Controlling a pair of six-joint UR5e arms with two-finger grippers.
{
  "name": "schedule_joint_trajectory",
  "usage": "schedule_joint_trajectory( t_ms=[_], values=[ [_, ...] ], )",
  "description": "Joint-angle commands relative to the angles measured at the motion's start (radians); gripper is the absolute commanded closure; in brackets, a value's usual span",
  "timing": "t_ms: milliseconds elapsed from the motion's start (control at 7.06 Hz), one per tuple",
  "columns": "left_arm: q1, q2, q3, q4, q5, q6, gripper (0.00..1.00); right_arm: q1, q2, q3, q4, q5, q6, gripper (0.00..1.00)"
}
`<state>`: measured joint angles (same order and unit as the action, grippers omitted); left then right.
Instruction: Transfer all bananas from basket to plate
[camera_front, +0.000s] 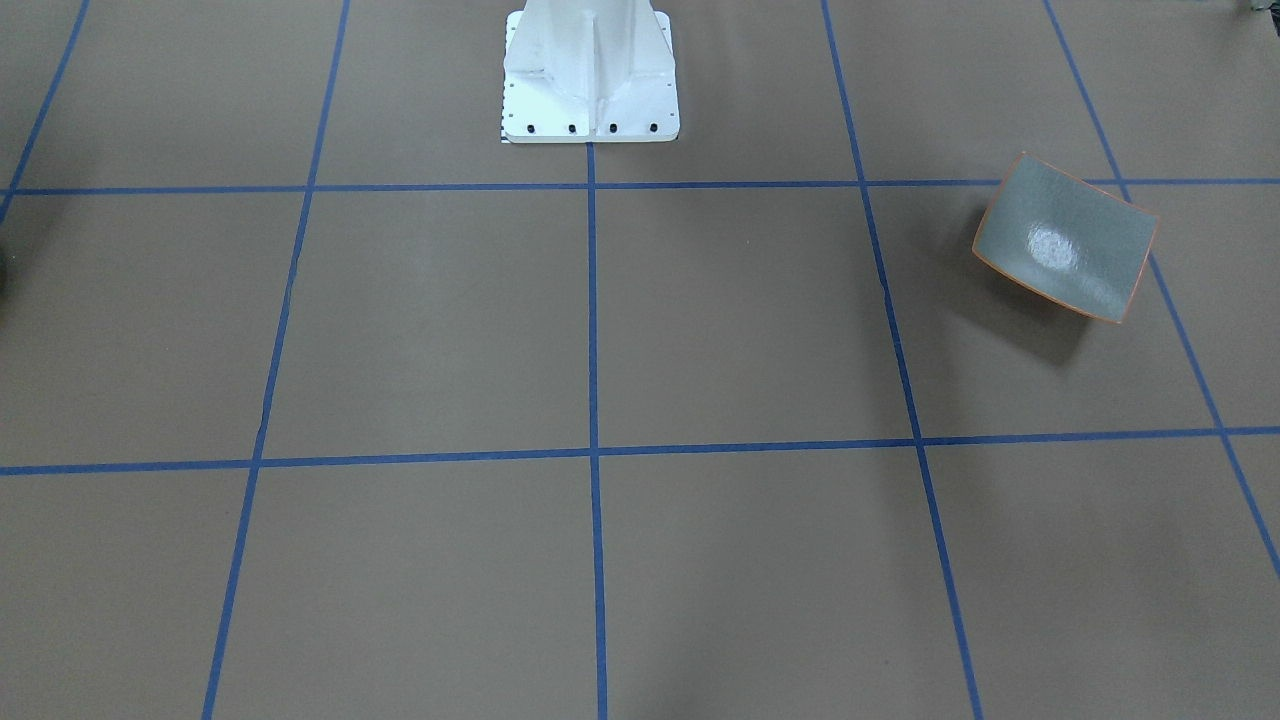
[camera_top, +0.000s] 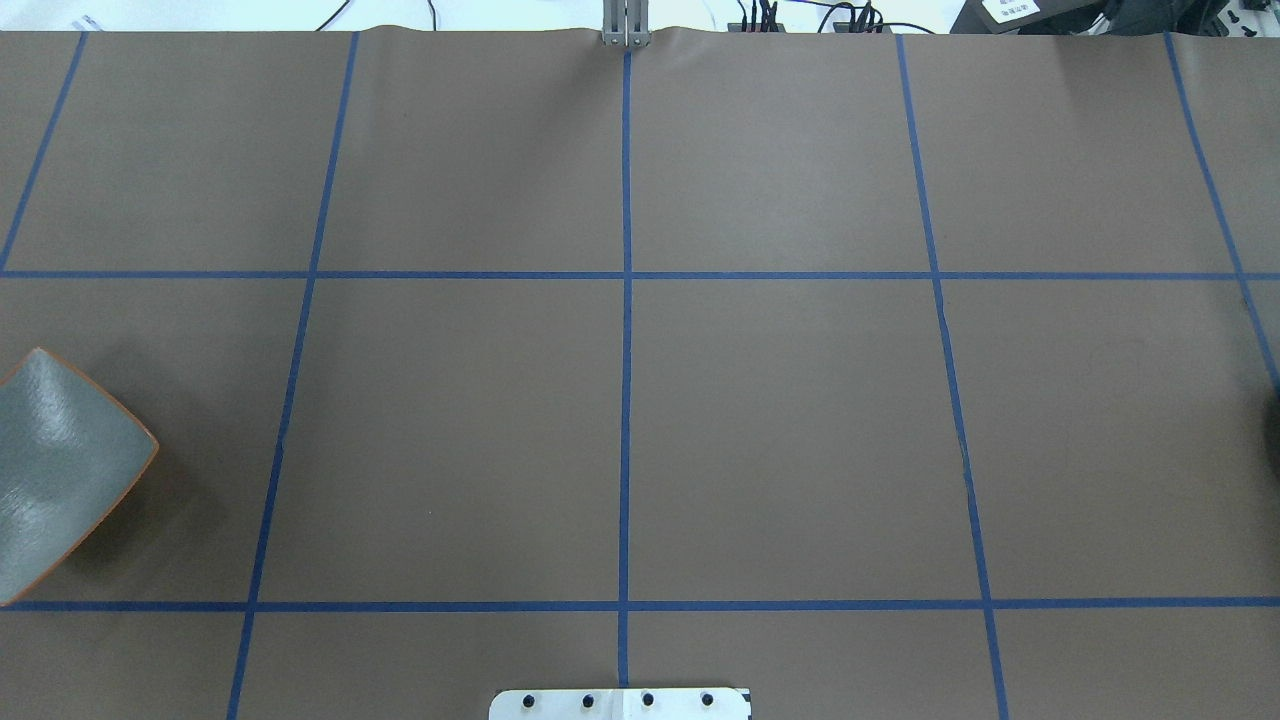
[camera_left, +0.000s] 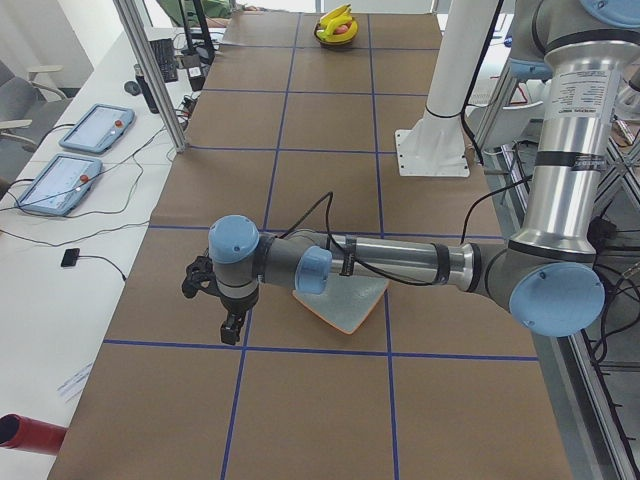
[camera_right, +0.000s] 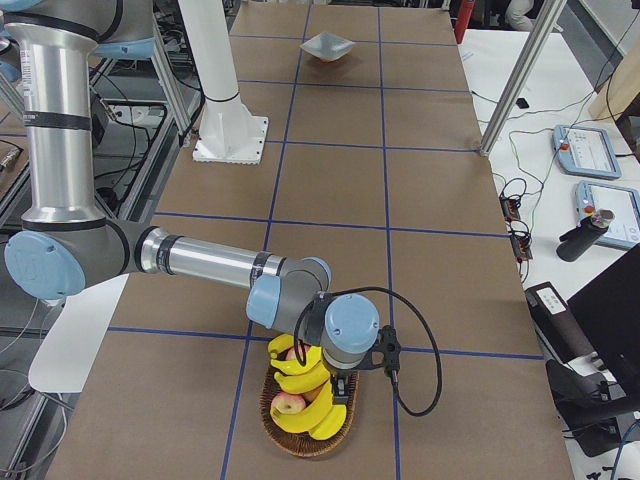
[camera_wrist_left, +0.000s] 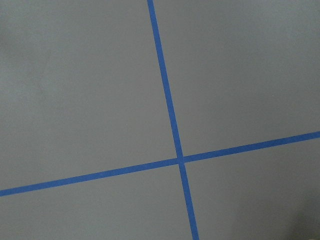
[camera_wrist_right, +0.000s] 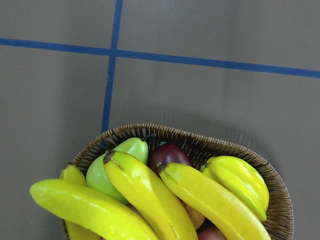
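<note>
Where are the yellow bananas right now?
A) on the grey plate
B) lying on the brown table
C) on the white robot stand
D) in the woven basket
D: the bananas lie piled in the wicker basket with other fruit, while the plate has nothing on it.

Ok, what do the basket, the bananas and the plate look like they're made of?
Basket: woven wicker, matte brown; braided strands show along the rim. Bananas: probably plastic; glossy, evenly yellow skins. Plate: perhaps glazed ceramic or melamine; speckled grey, bright highlight, thin orange rim.
</note>
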<state>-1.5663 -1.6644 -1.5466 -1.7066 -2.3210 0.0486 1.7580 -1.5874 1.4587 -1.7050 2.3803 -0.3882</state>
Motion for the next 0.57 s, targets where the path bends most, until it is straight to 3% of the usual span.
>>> schedule_joint_trajectory(
  t_ms=[0, 283, 425],
  values=[
    [0.000, 0.000, -0.001, -0.002, 0.000, 0.002, 0.00, 0.003, 0.012, -0.087, 0.001, -0.004, -0.183, 0.00],
    [0.000, 0.000, -0.003, -0.002, -0.003, 0.002, 0.00, -0.017, 0.033, -0.130, 0.004, -0.106, -0.274, 0.00],
    [0.000, 0.000, -0.004, -0.002, -0.005, 0.001, 0.00, -0.020, 0.073, -0.197, 0.005, -0.152, -0.331, 0.00]
  ],
)
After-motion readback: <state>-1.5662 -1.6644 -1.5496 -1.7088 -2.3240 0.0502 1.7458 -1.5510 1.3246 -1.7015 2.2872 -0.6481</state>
